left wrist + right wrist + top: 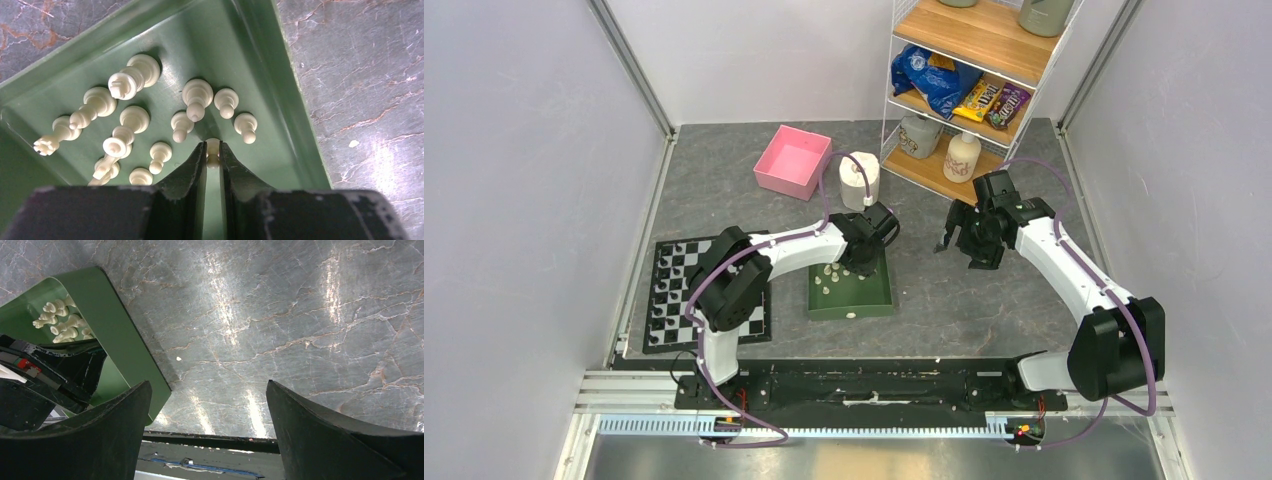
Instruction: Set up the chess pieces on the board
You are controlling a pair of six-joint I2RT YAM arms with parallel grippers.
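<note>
Several cream-white chess pieces (135,75) stand upright in a green tray (295,125). My left gripper (213,145) is down inside the tray, its fingers shut on a small pawn (213,153) that stands between the tips. From above, the left gripper (861,268) is over the tray's (869,300) far edge. The board (669,275) lies left of the tray, with dark pieces (661,297) along its left side. My right gripper (959,245) hangs open over bare table to the right of the tray, nothing between its fingers (125,410).
A pink box (792,160) and a white paper roll (859,180) stand behind the tray. A wire shelf (969,85) with snacks and bottles is at the back right. The left arm's black body (50,385) shows beside the tray (125,345) in the right wrist view.
</note>
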